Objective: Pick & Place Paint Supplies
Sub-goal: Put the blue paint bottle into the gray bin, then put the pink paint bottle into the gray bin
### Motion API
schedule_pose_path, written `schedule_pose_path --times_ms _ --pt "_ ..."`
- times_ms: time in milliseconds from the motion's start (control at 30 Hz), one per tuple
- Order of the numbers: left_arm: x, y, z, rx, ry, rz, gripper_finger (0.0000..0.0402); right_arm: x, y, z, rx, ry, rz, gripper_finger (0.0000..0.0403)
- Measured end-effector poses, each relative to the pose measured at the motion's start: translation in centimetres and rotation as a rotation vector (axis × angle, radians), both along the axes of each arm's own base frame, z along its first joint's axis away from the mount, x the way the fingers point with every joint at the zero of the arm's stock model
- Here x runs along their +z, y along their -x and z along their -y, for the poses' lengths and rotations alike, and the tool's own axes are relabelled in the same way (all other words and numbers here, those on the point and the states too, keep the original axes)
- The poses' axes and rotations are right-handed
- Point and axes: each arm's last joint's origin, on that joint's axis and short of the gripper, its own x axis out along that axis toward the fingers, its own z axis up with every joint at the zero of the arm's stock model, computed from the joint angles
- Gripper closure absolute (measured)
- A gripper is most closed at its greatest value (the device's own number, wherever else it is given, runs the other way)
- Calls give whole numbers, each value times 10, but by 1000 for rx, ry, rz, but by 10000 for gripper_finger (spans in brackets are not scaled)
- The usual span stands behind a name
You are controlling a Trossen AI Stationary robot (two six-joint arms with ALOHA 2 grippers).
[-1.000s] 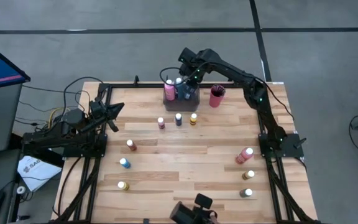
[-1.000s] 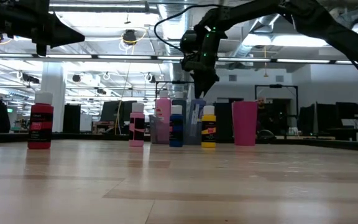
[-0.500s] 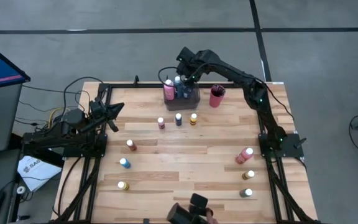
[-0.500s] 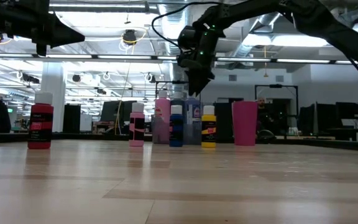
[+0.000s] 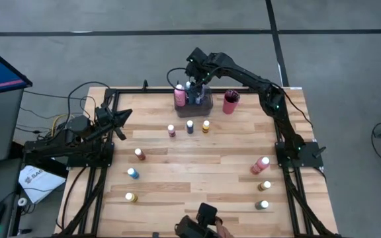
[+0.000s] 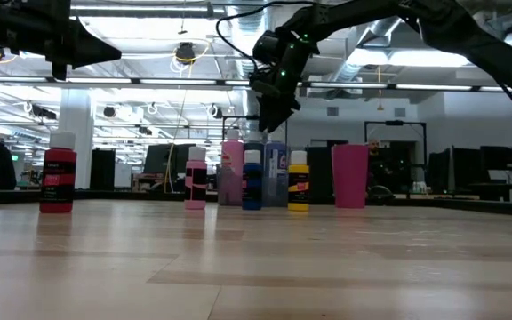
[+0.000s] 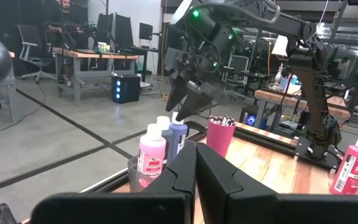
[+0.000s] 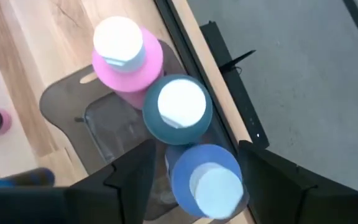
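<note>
Right tool [image 5: 194, 84]: held open, pointed down above blue bottle [image 8: 207, 179] in grey tray [image 8: 61, 99]. Left tool [image 5: 122, 116]: kept closed, raised at surface's [image 5: 197, 165] left edge.

Paint supplies on the table, counted from above

Three bottles [image 5: 180, 96] stand in the grey tray [image 5: 206, 104], nine more bottles [image 5: 171, 130] stand loose on the table [image 5: 197, 178], and one red cup [image 5: 230, 102] holds brushes [image 7: 221, 120].

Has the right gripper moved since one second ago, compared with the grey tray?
Yes. In the high view the right gripper has risen and drawn back toward the far edge from over the grey tray, opening and leaving a blue bottle inside.
</note>
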Motion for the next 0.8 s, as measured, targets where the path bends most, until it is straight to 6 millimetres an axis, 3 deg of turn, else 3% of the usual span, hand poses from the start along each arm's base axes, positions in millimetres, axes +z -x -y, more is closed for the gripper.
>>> schedule_pose_path --times_ms 233,433,533,600,800 --pt "0 0 0 -3 0 -1 399 23 11 -6 -42 3 35 168" --pt "0 0 0 -3 0 0 399 69 50 -35 -155 -82 17 168" --pt "0 0 0 -3 0 0 399 84 74 -60 -272 -202 -71 169" --pt "0 0 0 -3 0 -1 399 93 77 -78 -312 -234 -40 173" --pt "0 0 0 -3 -4 -7 399 124 117 -158 -314 -310 24 192"
